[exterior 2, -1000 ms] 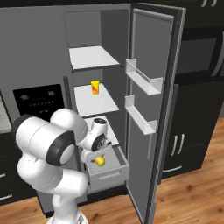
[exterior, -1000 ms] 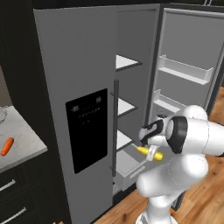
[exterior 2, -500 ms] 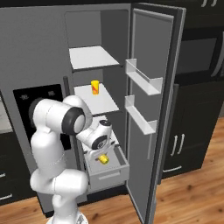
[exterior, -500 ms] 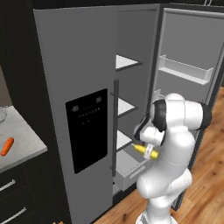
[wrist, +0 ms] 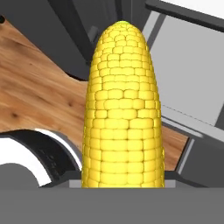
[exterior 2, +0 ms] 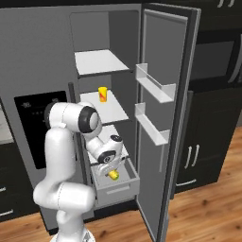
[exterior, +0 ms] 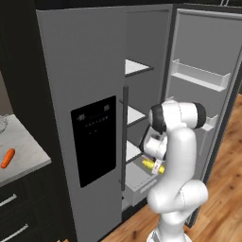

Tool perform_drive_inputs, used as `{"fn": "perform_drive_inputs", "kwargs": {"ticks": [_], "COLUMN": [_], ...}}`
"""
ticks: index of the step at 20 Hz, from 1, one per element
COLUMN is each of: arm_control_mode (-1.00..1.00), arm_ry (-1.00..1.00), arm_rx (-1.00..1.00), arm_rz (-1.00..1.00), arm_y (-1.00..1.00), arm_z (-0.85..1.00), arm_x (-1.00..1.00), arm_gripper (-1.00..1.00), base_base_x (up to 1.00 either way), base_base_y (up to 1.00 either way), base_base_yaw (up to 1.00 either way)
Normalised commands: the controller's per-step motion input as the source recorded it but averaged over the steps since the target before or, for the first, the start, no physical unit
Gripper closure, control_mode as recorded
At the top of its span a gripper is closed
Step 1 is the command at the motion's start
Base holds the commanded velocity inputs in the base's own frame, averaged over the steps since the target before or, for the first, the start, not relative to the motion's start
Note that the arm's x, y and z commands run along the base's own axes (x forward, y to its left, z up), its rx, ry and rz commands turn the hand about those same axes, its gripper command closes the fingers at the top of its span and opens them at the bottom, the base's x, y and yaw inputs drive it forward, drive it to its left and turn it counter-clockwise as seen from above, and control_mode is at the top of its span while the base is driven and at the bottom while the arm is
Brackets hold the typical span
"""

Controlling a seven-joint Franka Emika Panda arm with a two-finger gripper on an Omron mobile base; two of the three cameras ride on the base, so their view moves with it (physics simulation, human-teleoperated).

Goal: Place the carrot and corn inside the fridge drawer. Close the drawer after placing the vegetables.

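the gripper [exterior 2: 112, 173] jaws hold the corn [wrist: 123, 109] over the open fridge drawer [exterior 2: 119, 183]; the carrot [exterior: 7, 158] lies on the tabletop [exterior: 28, 156].

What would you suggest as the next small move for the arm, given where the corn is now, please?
Probably lower the corn a little into the fridge drawer and then open the claw. The claw holds the cob right over the pulled-out drawer, while the carrot waits on the counter.
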Motion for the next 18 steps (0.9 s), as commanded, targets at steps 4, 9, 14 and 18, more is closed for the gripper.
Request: {"fn": "perform_drive_inputs", "kwargs": {"ticks": [4,9,14,18], "arm_control_mode": [-1.00,-1.00,-1.00,-1.00], "arm_ry": [-0.02,0.00,0.07,0.07], "arm_rx": [0.00,0.00,0.00,0.01], "arm_rz": [0.00,0.00,0.05,0.16], "arm_y": [0.12,0.06,0.02,-0.06], "arm_z": [-0.46,-0.20,-0.35,-0.44], "arm_x": [0.18,0.33,0.13,0.00], "arm_gripper": [1.00,1.00,1.00,1.00], "base_base_x": [0.00,0.00,0.00,0.00], "base_base_y": [0.00,0.00,0.00,0.00], "base_base_yaw": [0.00,0.00,0.00,0.00]}}
